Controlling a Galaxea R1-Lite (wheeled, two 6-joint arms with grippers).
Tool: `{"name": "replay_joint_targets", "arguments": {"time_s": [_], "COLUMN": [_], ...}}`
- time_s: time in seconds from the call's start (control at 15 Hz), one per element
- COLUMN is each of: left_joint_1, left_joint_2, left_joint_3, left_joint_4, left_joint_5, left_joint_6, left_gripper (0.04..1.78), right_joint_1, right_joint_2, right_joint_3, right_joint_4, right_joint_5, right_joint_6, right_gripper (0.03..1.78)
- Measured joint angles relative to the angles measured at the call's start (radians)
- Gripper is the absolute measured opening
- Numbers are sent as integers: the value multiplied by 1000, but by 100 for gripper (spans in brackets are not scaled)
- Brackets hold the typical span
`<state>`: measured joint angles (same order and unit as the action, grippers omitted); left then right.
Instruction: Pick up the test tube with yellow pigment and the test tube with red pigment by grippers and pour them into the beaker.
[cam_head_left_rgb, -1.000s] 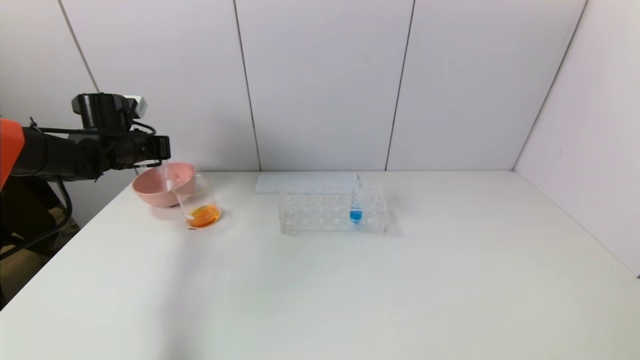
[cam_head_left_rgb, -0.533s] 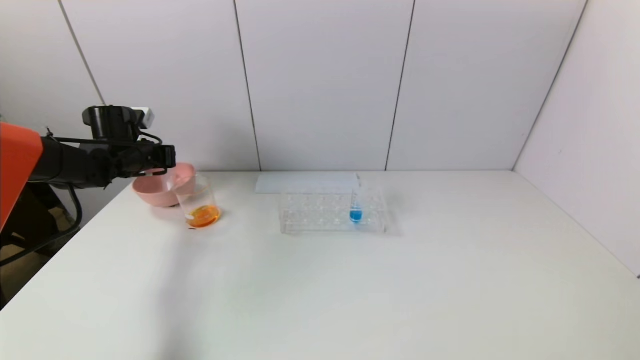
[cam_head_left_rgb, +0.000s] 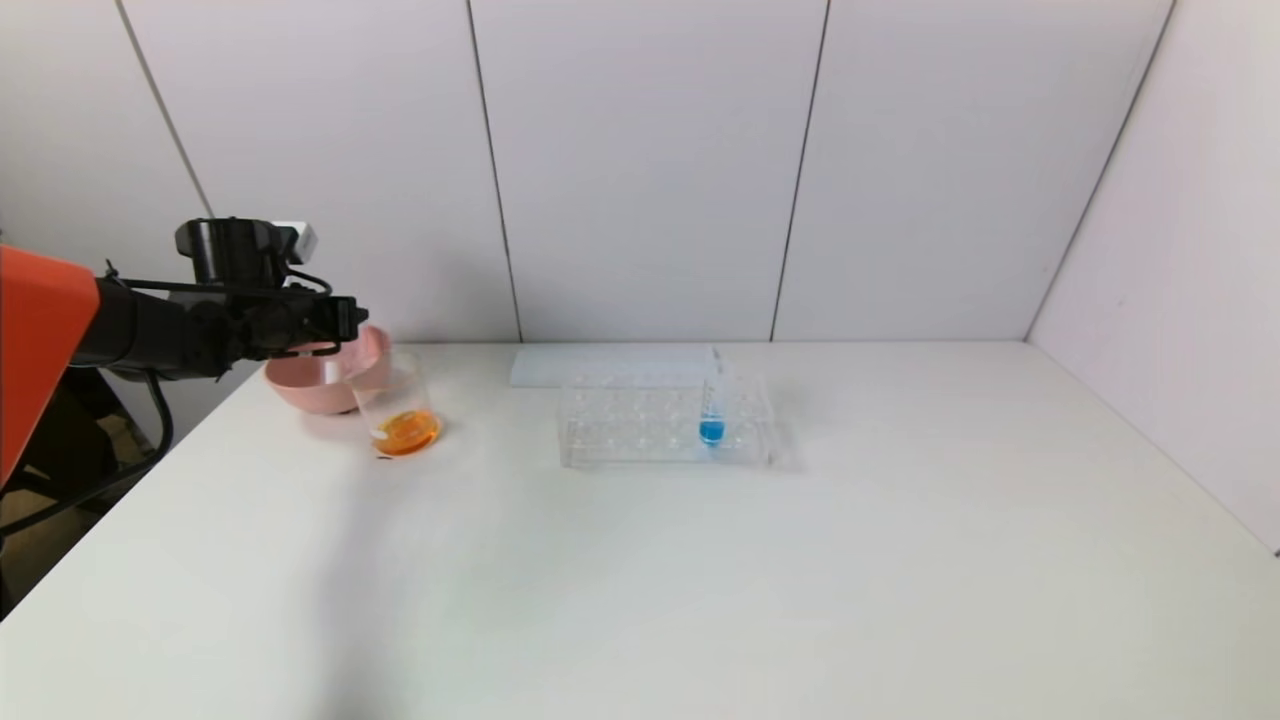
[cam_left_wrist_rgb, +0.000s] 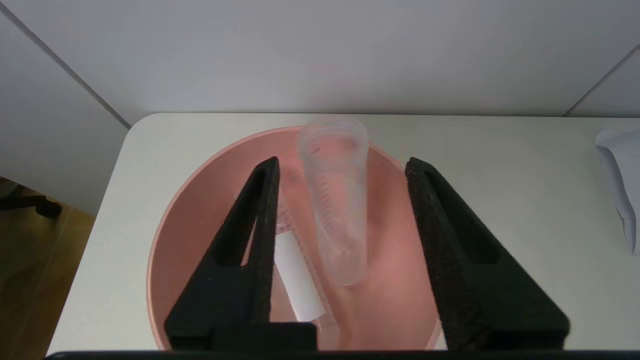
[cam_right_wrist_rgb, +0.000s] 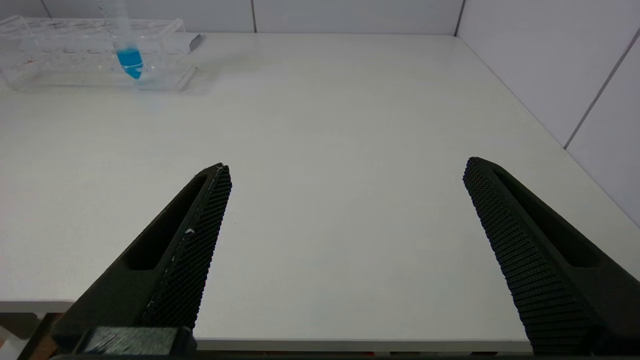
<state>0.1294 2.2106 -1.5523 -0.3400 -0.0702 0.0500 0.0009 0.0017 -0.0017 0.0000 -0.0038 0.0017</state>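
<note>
The bowl (cam_head_left_rgb: 320, 385) sits at the counter's (cam_head_left_rgb: 700, 580) far left, about ten o'clock from centre. The beaker (cam_head_left_rgb: 397, 415) stands just beside it at its four o'clock. The rack (cam_head_left_rgb: 660, 425) lies well apart at the beaker's three o'clock, with one tube (cam_head_left_rgb: 712, 405) upright in it. The left pincer (cam_left_wrist_rgb: 342, 167) hangs over the bowl; a tube (cam_left_wrist_rgb: 336, 200) blurs between its fingers, seemingly apart from both.

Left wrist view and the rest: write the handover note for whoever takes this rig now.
Left gripper: open over the pink bowl, with an empty tube loose between its fingers.
Right gripper: open, idle above bare table.
Beaker, beside the bowl, holds orange liquid; the rack holds only the blue tube.
Done, it seems: both pours.
Left: pull the left arm clear.
</note>
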Motion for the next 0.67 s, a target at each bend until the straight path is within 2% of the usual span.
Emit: {"name": "replay_joint_targets", "arguments": {"time_s": [0.13,0.33,0.47,0.67], "left_joint_1": [1,1,5,5], "left_joint_2": [0,-2,-7,-39], "left_joint_3": [0,1,4,23], "left_joint_4": [0,-1,-1,-3], "left_joint_5": [0,0,0,1], "left_joint_6": [1,1,5,7], "left_gripper": [129,164,175,177], "right_joint_1": [0,0,0,0], "right_joint_2": [0,0,0,0], "right_joint_3": [0,0,0,0], "right_joint_4": [-1,0,0,0], "right_joint_5": [0,0,0,0], "right_joint_6": [0,0,0,0], "right_gripper": [170,170,170,170]}}
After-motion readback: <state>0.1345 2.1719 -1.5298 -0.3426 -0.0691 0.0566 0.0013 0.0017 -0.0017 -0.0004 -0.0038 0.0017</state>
